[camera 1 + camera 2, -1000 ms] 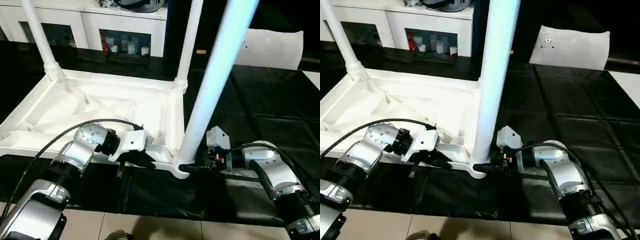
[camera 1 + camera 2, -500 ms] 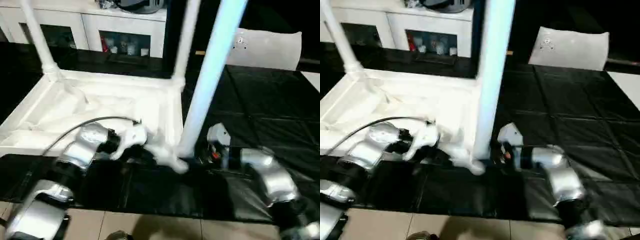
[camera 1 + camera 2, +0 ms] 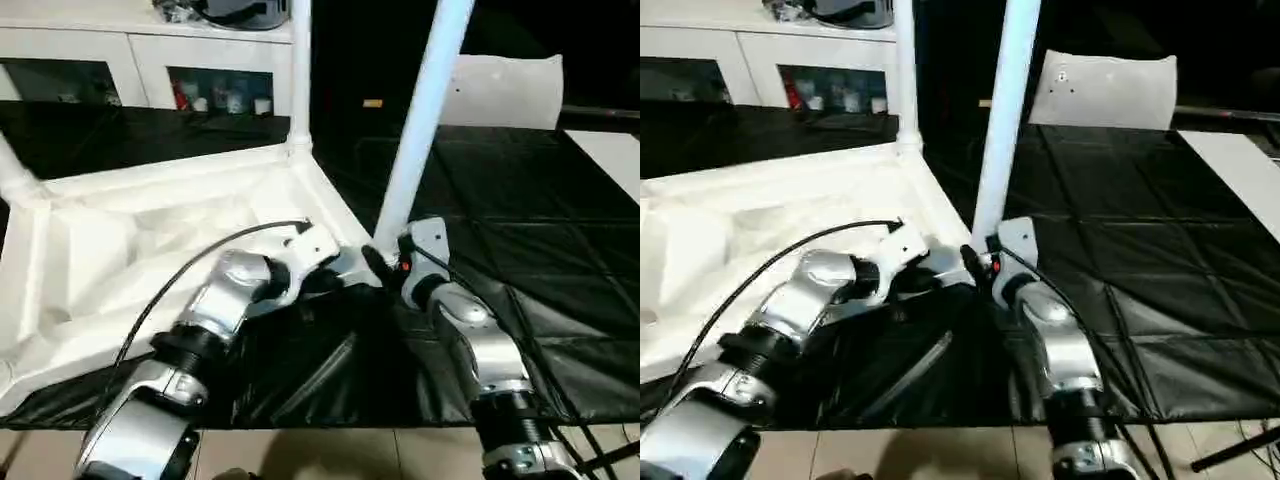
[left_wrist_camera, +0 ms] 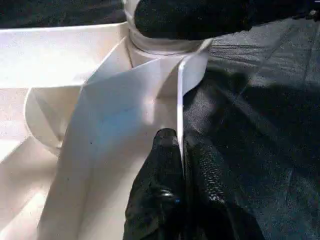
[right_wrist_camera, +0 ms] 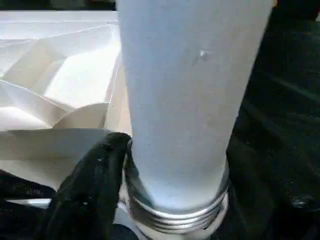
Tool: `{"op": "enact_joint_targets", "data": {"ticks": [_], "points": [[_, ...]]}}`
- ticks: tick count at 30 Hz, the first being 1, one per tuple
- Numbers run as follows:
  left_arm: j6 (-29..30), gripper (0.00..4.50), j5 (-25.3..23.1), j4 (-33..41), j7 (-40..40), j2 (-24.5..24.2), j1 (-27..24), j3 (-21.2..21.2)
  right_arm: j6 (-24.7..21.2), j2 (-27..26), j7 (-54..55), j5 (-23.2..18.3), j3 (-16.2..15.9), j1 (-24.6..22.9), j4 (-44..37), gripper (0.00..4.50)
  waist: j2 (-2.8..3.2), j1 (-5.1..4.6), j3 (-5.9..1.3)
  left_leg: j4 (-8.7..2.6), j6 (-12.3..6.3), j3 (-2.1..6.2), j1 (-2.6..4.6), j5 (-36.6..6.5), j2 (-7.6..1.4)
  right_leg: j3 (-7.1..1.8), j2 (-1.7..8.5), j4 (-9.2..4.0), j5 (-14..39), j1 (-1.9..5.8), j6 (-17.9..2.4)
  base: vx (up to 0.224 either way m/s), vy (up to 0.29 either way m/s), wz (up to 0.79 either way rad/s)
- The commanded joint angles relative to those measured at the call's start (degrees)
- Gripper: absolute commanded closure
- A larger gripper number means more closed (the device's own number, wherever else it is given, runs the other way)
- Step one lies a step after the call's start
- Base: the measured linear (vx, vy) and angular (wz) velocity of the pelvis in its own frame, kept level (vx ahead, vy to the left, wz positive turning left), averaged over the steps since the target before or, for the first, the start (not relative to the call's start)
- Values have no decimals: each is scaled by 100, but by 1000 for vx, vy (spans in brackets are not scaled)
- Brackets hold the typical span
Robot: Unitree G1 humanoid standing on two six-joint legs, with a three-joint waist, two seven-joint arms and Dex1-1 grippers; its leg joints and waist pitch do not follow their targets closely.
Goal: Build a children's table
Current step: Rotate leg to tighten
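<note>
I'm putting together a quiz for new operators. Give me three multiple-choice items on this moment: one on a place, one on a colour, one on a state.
1. Where does the left hand grip?
A) the thin edge wall of the table top, near a corner socket
B) a screwdriver
C) nothing at all

2. What colour is the mat under the table top?
A) white
B) black
C) blue

3. How is the leg at the right hand standing?
A) lying flat
B) upright in a corner socket
C) snapped in two

Answers:
1. A: the left wrist view shows the two black fingers pinching the wall just short of the socket.
2. B: the quilted sheet around the white top is black.
3. B: the leg rises straight from the near corner, with its thread showing at the base.
</note>
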State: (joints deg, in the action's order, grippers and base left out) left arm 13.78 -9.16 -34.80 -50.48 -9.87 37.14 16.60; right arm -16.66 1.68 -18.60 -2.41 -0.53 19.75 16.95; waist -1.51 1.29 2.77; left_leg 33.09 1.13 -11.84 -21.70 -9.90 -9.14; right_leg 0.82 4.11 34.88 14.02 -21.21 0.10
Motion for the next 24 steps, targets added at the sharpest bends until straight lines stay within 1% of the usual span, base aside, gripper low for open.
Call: {"op": "enact_joint_targets", "data": {"ticks": [1,2,3,4,5,6,7,8,9,10,11,12,13,15,16,18,19,20,21,22,23,24], "points": [[-235,450,31,60,-62,155,0,254,-40,-189,-670,-264,-587,-108,-25,95,-6,-8,-182,-508,203,298,172,-2344,-438,-253,466,-606,2006,-59,-742,0,0,0],[-305,450,49,84,-187,42,-45,240,27,-57,-780,-294,-514,-156,-74,95,-6,-3,-213,-501,175,286,175,-2222,-444,-248,465,-587,1841,-45,-790,0,0,0],[-367,450,65,104,-301,-60,-87,219,66,74,-896,-334,-441,-201,-141,82,-16,13,-219,-489,100,274,144,-2060,-444,-252,467,-580,1642,-12,-815,0,0,0],[-405,450,81,130,-396,-148,-125,198,95,188,-1002,-375,-376,-238,-206,75,-8,33,-239,-483,20,261,140,-1860,-459,-248,459,-541,1339,2,-886,0,0,0],[-417,450,87,139,-425,-177,-138,191,100,225,-1037,-389,-353,-251,-232,70,-9,37,-245,-480,-18,260,122,-1741,-458,-239,453,-520,1170,20,-929,0,0,0],[-520,450,129,152,-567,-260,-169,181,131,344,-1166,-441,-293,-267,-279,62,-16,39,-267,-454,-96,239,104,-1493,-453,-233,443,-481,798,44,-1029,0,0,0],[-596,450,158,160,-668,-317,-190,175,155,424,-1253,-476,-253,-277,-309,62,-20,57,-280,-427,-204,228,82,-1258,-440,-226,455,-454,485,79,-1118,0,0,0],[-632,450,189,160,-761,-389,-207,164,176,529,-1421,-567,-199,-295,-369,46,-17,59,-295,-407,-257,219,78,-1116,-436,-224,456,-429,281,89,-1165,0,0,0],[-718,450,228,165,-886,-464,-227,160,211,654,-1647,-652,-181,-311,-432,36,-7,73,-312,-379,-366,208,74,-844,-436,-217,452,-388,-143,111,-1255,0,0,0],[-804,450,332,212,-1245,-641,-287,174,335,1049,-2254,-738,-215,-316,-496,30,-21,73,-314,-356,-478,196,60,-709,-422,-203,435,-361,-418,133,-1325,0,0,0],[-917,450,341,204,-1369,-712,-298,202,381,1165,-2421,-742,-233,-311,-498,25,-29,93,-321,-345,-525,205,54,-657,-428,-196,447,-351,-516,164,-1343,0,0,0],[-988,450,339,193,-1431,-753,-301,220,405,1221,-2500,-740,-240,-307,-494,12,-17,93,-315,-328,-611,184,52,-601,-428,-203,437,-335,-660,146,-1390,0,0,0],[-1165,450,327,153,-1524,-808,-296,253,428,1298,-2594,-726,-257,-287,-472,12,-16,89,-312,-329,-634,191,50,-618,-428,-190,429,-344,-603,152,-1413,0,0,0],[-1452,450,376,63,-1832,-932,-295,294,497,1532,-2967,-731,-312,-232,-420,12,4,92,-317,-329,-595,192,66,-708,-438,-185,422,-349,-399,141,-1440,0,0,0],[-1575,450,461,5,-2103,-1025,-279,294,576,1736,-3359,-767,-371,-178,-398,12,-3,104,-308,-326,-550,180,92,-762,-451,-189,409,-356,-312,126,-1465,0,0,0],[-1664,450,505,-49,-2255,-1082,-249,290,614,1878,-3631,-827,-428,-149,-406,12,-1,120,-294,-341,-491,173,104,-850,-467,-192,407,-356,-192,118,-1491,0,0,0],[-1760,450,520,-114,-2381,-1145,-207,314,634,2003,-3864,-911,-482,-121,-408,12,-14,131,-294,-342,-469,176,105,-884,-469,-188,415,-359,-114,127,-1491,0,0,0],[-1819,450,523,-158,-2474,-1193,-176,338,649,2086,-4036,-975,-513,-103,-408,12,-3,152,-292,-343,-446,174,116,-911,-480,-191,419,-357,-69,121,-1495,0,0,0],[-1878,450,518,-199,-2560,-1236,-146,363,660,2150,-4194,-1029,-534,-87,-402,12,-17,156,-293,-341,-446,169,114,-914,-481,-190,412,-355,-68,125,-1496,0,0,0],[-1927,450,514,-236,-2617,-1259,-123,373,672,2184,-4304,-1059,-539,-75,-392,12,-9,175,-296,-341,-434,165,115,-884,-482,-183,409,-347,-87,119,-1505,0,0,0],[-2028,450,499,-320,-2713,-1295,-72,389,684,2235,-4514,-1120,-538,-51,-379,12,-22,180,-295,-339,-432,159,111,-885,-479,-180,407,-344,-84,120,-1508,0,0,0],[-2102,450,500,-391,-2764,-1298,-37,389,674,2254,-4616,-1167,-528,-28,-368,12,-23,199,-303,-334,-437,159,110,-880,-484,-178,417,-332,-85,123,-1514,0,0,0]]}}
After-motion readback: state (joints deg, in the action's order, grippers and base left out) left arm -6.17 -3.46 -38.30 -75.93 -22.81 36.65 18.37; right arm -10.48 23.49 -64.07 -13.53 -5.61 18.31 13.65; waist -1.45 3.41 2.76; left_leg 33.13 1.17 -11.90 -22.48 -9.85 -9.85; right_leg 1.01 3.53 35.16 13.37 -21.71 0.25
